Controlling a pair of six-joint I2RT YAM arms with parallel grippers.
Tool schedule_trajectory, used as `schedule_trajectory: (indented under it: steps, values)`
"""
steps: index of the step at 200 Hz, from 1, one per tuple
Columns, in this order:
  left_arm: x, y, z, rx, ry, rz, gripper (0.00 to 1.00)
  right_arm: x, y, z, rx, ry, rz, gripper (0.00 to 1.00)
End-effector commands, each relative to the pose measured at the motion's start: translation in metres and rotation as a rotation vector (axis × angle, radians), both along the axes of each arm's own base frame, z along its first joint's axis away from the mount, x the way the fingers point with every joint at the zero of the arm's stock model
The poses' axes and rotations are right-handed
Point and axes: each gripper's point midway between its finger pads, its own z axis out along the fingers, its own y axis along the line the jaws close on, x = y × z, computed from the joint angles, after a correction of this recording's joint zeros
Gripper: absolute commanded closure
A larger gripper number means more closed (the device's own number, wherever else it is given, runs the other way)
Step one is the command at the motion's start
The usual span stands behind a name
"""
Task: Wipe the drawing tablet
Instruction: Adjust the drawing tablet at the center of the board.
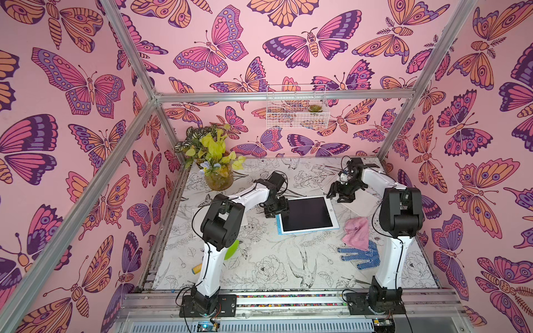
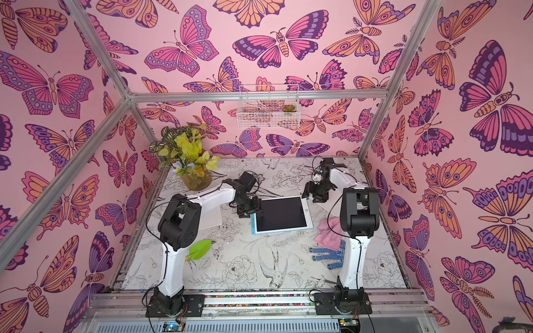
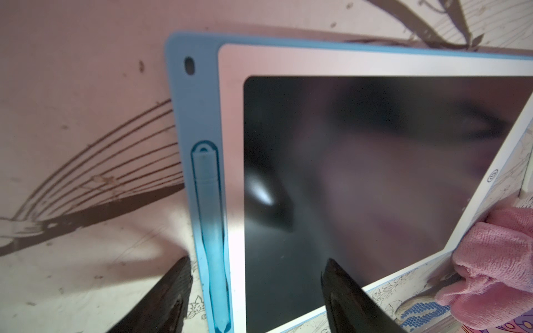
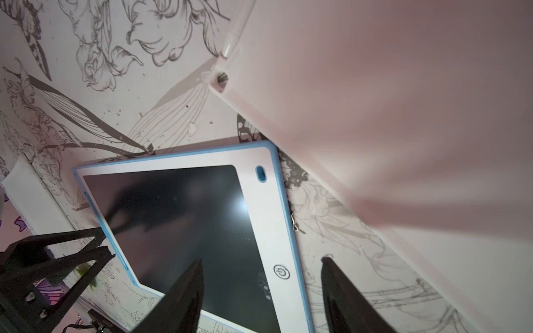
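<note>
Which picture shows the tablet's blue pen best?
The left wrist view: the pen shows close up and almost whole. In both top views the pen is only a thin blue strip. The right wrist view barely shows that edge.

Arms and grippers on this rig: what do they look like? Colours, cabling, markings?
The left arm and right arm match: smooth white link shells, bulky black joint housings, black base plates. Thin black cables loop outside the links. The left gripper and right gripper have dark, tapered wedge fingers. No markings are legible.
</note>
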Motion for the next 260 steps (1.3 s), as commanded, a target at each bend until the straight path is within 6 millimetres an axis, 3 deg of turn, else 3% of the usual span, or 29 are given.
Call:
schedule_trajectory:
  steps: [1,38,64,89,157,231,260]
  values:
    - [-0.020,0.031,-0.042,0.131,0.110,0.021,0.26,0.000,0.007,-0.017,0.025,0.044,0.028,0.34]
    - [-0.016,0.028,-0.047,0.105,0.127,0.010,0.26,0.013,0.016,-0.021,0.079,0.032,0.058,0.33]
    - [-0.016,0.027,-0.053,0.102,0.143,0.013,0.26,0.015,0.034,-0.023,0.170,0.055,0.094,0.34]
    - [-0.015,0.024,-0.060,0.089,0.158,0.010,0.26,0.006,0.056,-0.012,0.258,0.058,0.161,0.34]
    - [-0.008,0.015,-0.065,0.060,0.166,0.015,0.26,0.004,0.077,0.029,0.373,-0.012,0.190,0.39]
    - [0.000,0.013,-0.061,0.052,0.149,0.021,0.26,-0.001,0.086,0.037,0.387,0.003,0.219,0.41]
    - [0.006,0.007,-0.059,0.034,0.143,0.024,0.26,0.007,0.084,0.041,0.362,-0.021,0.205,0.41]
